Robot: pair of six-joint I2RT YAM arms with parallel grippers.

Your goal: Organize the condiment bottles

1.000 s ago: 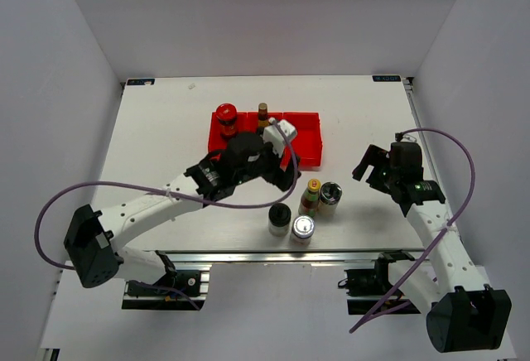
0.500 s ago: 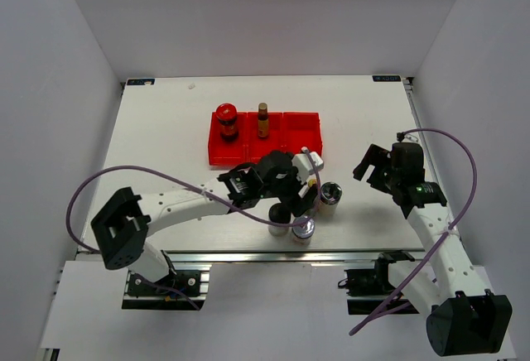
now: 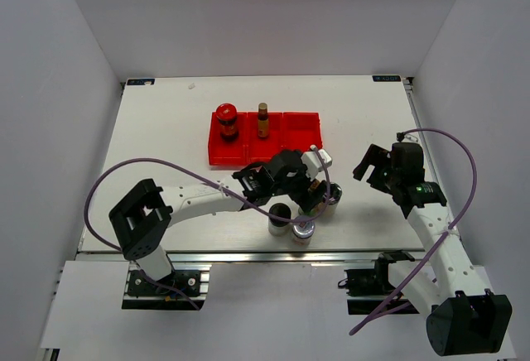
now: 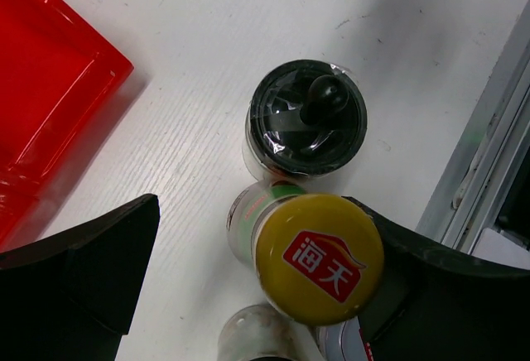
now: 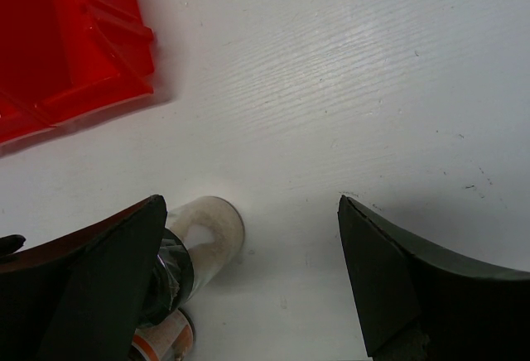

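Note:
The red-lidded dark jar and the thin yellow-labelled bottle stand in the joined red bins. My left gripper is open over the front cluster. In the left wrist view its fingers straddle the yellow-capped bottle, the right finger close beside the cap. The black-lidded jar stands next to it and shows from above. The silver-lidded jar and the dark-metallic-lidded jar stand close by. My right gripper is open and empty, with that jar at its left finger.
The red bins' right compartment holds nothing; a corner of the bins shows in the left wrist view and the right wrist view. The metal rail at the table's front edge runs just beyond the cluster.
My left arm has swung from the red bins forward and right, down over the front cluster, and its open jaws now straddle the yellow-capped bottle. The right arm has not moved.

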